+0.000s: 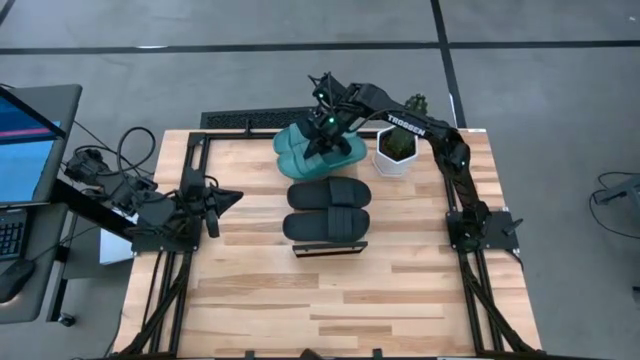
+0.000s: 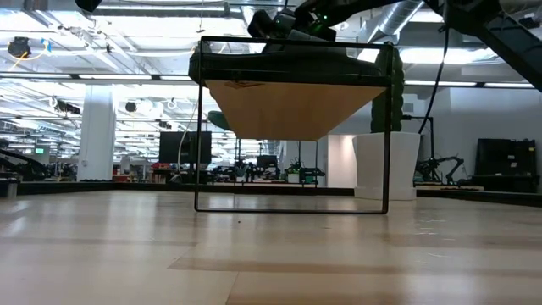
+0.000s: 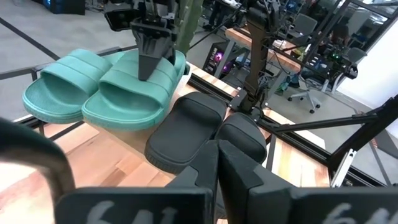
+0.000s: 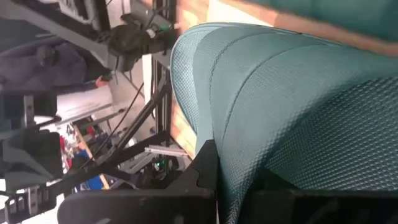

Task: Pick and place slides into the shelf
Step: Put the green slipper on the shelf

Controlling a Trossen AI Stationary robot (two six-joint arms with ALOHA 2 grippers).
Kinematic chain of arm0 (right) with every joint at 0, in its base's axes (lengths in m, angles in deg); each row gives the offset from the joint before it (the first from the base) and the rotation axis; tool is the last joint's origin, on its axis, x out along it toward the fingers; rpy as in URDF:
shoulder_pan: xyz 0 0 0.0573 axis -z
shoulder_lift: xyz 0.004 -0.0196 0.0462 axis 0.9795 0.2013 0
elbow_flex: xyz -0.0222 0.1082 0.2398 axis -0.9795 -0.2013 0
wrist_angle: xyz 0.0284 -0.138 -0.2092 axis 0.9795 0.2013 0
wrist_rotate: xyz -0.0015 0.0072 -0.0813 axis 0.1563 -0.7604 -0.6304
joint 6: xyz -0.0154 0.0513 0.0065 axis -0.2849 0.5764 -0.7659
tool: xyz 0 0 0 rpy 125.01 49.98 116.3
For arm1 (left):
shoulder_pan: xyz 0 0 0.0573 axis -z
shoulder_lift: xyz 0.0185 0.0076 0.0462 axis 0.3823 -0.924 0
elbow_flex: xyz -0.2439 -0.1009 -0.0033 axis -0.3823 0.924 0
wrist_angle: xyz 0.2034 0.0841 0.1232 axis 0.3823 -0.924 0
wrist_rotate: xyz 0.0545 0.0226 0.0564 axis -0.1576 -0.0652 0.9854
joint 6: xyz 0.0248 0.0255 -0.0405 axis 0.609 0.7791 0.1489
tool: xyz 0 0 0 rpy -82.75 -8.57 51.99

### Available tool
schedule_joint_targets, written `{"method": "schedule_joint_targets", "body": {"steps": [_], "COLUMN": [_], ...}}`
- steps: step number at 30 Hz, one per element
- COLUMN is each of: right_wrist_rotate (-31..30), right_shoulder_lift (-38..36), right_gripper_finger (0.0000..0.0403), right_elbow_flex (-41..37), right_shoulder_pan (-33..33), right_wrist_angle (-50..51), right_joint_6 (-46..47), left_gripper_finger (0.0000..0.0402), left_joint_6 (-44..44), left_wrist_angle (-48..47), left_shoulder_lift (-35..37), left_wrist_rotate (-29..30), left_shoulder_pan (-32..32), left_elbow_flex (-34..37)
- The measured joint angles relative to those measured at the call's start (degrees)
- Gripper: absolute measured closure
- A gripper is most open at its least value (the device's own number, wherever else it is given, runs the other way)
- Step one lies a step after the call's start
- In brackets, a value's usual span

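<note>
My right gripper [image 1: 324,128] sits over the teal slides [image 1: 320,150], its fingers pinched on the strap of the one [image 3: 138,89] next to the black pair; the right wrist view shows teal strap [image 4: 292,118] wedged between them. Both teal slides are side by side at the back edge of the shelf [image 1: 330,248], still being placed, and the two black slides [image 1: 327,208] lie just beside them. A white planter [image 1: 395,156] stands near. My left gripper [image 1: 222,202] waits well apart; its fingers are closed.
</note>
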Motion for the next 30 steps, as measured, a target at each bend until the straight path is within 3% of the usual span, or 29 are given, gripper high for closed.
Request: {"method": "schedule_joint_targets", "body": {"steps": [30], "right_wrist_rotate": [-0.47], "right_shoulder_lift": [3.3], "right_gripper_finger": [0.0401], "right_elbow_flex": [-0.11], "right_shoulder_pan": [-1.25], "right_wrist_angle": [-2.49], "right_joint_6": [2.78], "left_gripper_finger": [0.0402], "left_joint_6": [-0.86], "left_wrist_angle": [-0.4], "left_shoulder_lift": [0.02], "left_wrist_rotate": [-1.48], "left_shoulder_pan": [0.0], "left_elbow_flex": [0.02]}}
